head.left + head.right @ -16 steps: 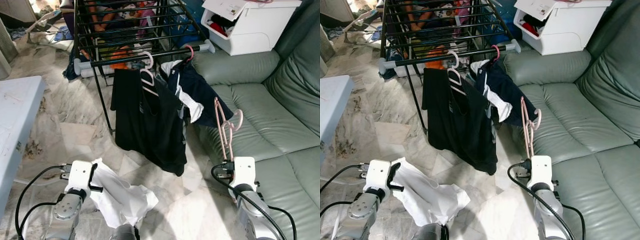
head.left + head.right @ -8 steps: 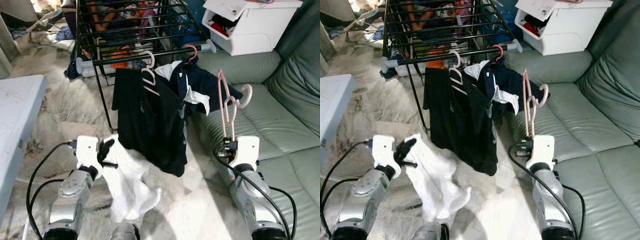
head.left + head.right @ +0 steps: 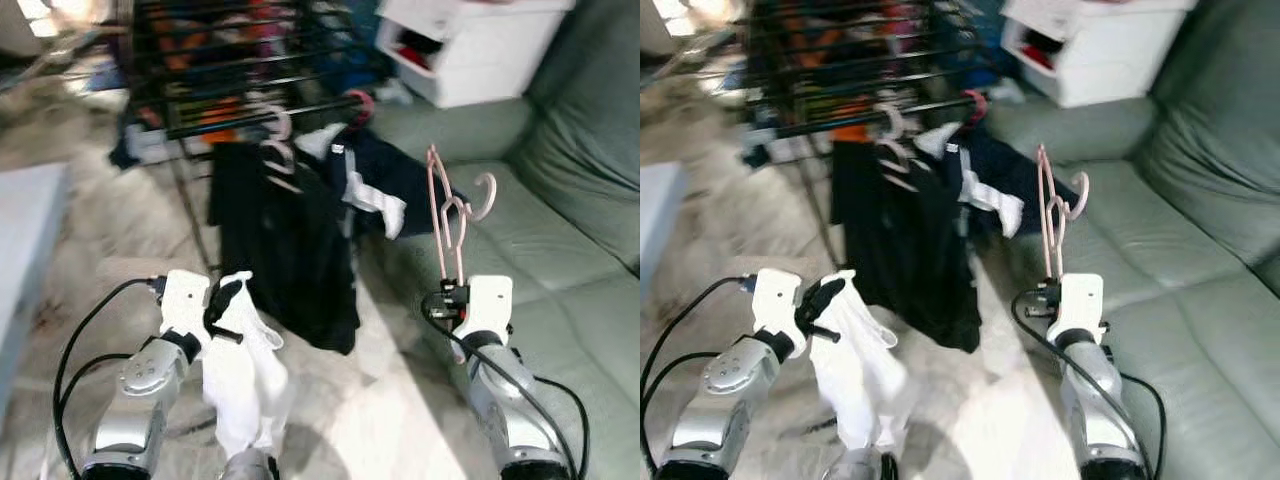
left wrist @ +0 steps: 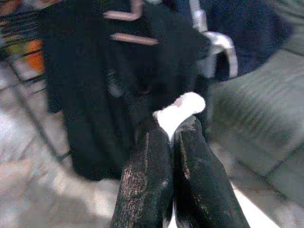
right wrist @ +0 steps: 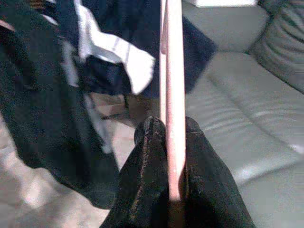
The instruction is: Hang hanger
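I can read no text, label, brand or number anywhere; the views are blurred, and any printing is too small to tell.

We see two silver arms, each with a white boxy wrist block and looping black cables. The left end effector and right end effector have long, black, scuffed fingers.
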### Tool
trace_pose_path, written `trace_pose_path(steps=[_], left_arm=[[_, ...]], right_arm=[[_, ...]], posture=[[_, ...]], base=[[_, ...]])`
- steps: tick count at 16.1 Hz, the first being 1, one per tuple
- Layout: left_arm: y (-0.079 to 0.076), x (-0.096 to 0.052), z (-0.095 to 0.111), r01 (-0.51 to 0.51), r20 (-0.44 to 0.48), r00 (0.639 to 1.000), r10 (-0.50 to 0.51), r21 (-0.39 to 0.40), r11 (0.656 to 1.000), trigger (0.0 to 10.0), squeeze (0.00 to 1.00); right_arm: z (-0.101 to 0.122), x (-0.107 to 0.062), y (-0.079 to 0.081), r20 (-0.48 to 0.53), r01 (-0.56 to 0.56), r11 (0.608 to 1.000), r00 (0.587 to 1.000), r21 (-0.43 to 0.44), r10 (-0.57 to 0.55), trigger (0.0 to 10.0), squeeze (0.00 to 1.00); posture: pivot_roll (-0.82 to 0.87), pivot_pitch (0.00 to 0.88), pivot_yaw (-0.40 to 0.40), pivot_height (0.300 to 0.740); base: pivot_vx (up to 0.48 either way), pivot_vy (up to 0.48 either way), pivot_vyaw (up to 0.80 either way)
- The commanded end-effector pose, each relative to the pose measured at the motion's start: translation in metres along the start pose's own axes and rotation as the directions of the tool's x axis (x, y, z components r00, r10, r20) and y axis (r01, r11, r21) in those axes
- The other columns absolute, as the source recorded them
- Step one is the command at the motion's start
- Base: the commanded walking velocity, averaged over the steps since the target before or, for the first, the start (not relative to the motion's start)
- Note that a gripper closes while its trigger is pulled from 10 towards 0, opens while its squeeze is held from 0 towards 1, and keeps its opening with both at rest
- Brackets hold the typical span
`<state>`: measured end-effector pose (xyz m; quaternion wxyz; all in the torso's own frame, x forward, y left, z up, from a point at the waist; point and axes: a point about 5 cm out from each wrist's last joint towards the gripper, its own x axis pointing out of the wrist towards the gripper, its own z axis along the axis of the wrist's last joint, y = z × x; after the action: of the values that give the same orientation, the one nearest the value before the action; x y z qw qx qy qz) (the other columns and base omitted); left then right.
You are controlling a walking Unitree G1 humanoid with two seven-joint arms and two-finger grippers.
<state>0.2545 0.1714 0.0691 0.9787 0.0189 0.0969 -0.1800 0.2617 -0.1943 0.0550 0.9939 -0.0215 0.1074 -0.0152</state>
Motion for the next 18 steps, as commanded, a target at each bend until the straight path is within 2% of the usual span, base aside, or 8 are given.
trace_pose_path(steps=[1,2,4,9,18], left_arm=[[-0.003,0.0,0.012,0.029,0.052,0.998,-0.031,0.039,0.999,10.0,0.0],[-0.006,-0.001,0.011,0.059,0.05,0.997,-0.06,0.011,0.998,10.0,0.0],[-0.007,-0.001,0.012,0.078,0.056,0.995,-0.079,0.011,0.997,10.0,0.0],[-0.012,-0.001,0.015,0.114,0.07,0.99,-0.12,0.083,0.99,10.0,0.0],[-0.015,0.003,0.016,0.139,0.074,0.987,-0.146,0.089,0.986,10.0,0.0]], right_arm=[[0.002,0.003,0.0,0.003,-0.001,1.0,1.0,-0.001,0.001,10.0,0.0],[0.003,0.004,0.0,0.004,-0.001,1.0,1.0,-0.005,0.001,10.0,0.0],[0.005,0.005,0.0,0.006,-0.002,1.0,1.0,0.001,0.002,10.0,0.0],[0.006,0.006,0.001,0.011,-0.006,1.0,1.0,0.005,0.006,10.0,0.0],[0.007,0.009,-0.002,0.014,0.007,1.0,1.0,-0.01,-0.007,10.0,0.0]], posture=[[0.01,0.0,0.04,0.74],[0.01,0.0,0.036,0.74],[0.01,0.0,0.035,0.74],[0.0,0.0,0.031,0.74],[-0.01,0.0,0.028,0.74]], base=[[0.0,0.0,-0.8],[0.0,0.0,-0.79],[0.0,0.0,-0.79],[0.0,0.0,-0.79],[0.028,0.0,-0.78]])
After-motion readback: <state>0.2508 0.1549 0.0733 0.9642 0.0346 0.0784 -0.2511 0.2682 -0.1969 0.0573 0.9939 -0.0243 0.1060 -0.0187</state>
